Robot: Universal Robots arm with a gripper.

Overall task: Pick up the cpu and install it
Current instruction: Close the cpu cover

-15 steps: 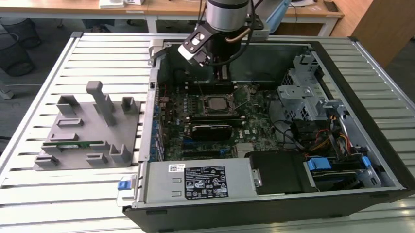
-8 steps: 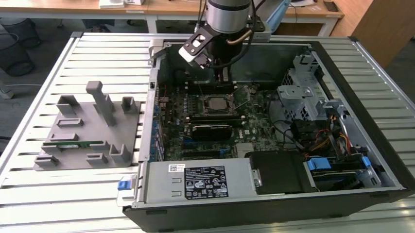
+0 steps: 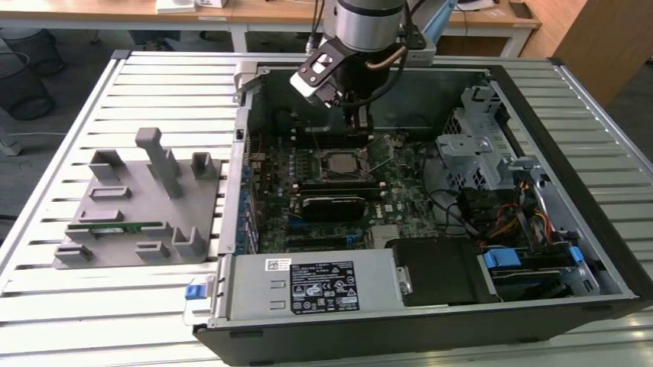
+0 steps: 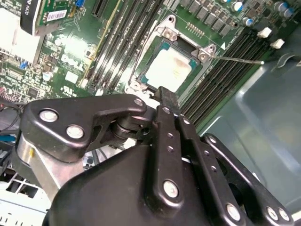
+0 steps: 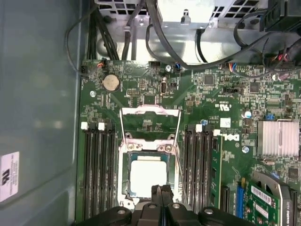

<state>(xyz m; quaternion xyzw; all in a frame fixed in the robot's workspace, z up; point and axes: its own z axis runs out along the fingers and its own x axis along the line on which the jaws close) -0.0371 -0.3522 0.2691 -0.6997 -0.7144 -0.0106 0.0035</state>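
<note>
Open computer case (image 3: 408,330) lies on its side on the slatted counter (image 3: 153,84), motherboard (image 3: 400,193) facing up. On the exterior view's left, outside the case, stands a grey fixture block (image 3: 143,200) with a green memory stick (image 3: 115,227) lying in one of its slots. Inside the case a black block with a white logo (image 3: 332,206) sits at mid-board. A power supply (image 3: 306,284) runs along the lower edge of the frame. A drive cage (image 3: 475,145) and coloured cables (image 3: 500,218) are on the exterior view's right. The arm (image 3: 362,23) enters at upper centre of the frame and reaches down into the case, covering the board behind it.

First wrist view: the socket (image 5: 125,179) has its retention frame (image 5: 150,117) swung open, with a thin lever wire to either side. Memory slots (image 5: 99,165) flank the socket on both sides. Also on the board are a coin cell (image 5: 111,82) and a finned silver heatsink (image 5: 277,137). Black wiring (image 5: 178,59) loops just past the board edge.

The cpu (image 5: 148,175) sits flat in the socket. It is square, with a pale silver-grey top plate inside a darker border. Glare washes out its surface here. The second wrist view shows a faint tan patch on the plate.

The fingers (image 5: 155,195) are pressed together with only a thin seam between them and nothing clamped. Their tips hang well above the board, clear of the socket and cpu. There is no contact with cpu or socket. The black linkage (image 4: 141,183) hides one side of the socket and the board beneath it.
</note>
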